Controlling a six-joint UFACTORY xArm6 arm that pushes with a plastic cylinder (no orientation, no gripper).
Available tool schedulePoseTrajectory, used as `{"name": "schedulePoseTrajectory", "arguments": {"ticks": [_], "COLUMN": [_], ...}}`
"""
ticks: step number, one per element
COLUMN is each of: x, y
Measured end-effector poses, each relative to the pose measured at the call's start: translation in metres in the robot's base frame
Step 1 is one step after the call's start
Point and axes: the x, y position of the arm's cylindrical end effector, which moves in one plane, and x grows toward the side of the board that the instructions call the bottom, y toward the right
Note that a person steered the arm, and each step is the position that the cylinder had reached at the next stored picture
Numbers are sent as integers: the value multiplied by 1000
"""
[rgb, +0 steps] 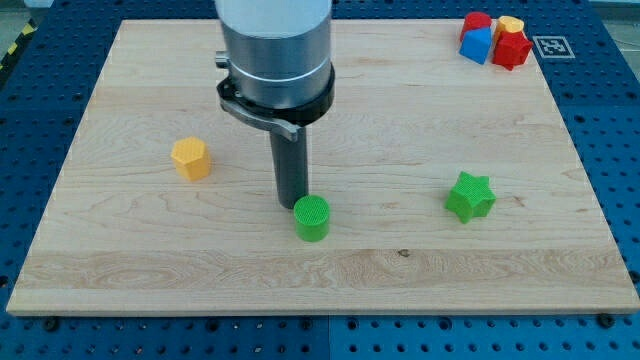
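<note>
My tip (292, 205) rests on the wooden board (130, 270) near its middle, just up and left of a green cylinder (312, 218), touching or almost touching it. An orange hexagonal block (190, 158) lies well off to the view's left of the tip. A green star (470, 196) lies toward the view's right. At the board's top right corner sits a tight cluster: a red block (477, 22), a blue block (476, 45), a yellow block (510, 24) and another red block (512, 50).
The arm's grey cylindrical body (275, 50) hangs over the board's upper middle. A black and white marker tag (551, 45) sits beside the board's top right corner. Blue perforated table surrounds the board.
</note>
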Motion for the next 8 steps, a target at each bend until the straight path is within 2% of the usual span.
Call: {"name": "schedulePoseTrajectory", "arguments": {"ticks": [1,3,4,8], "x": [-4,-3,-3,38], "y": [2,55,57,88]}}
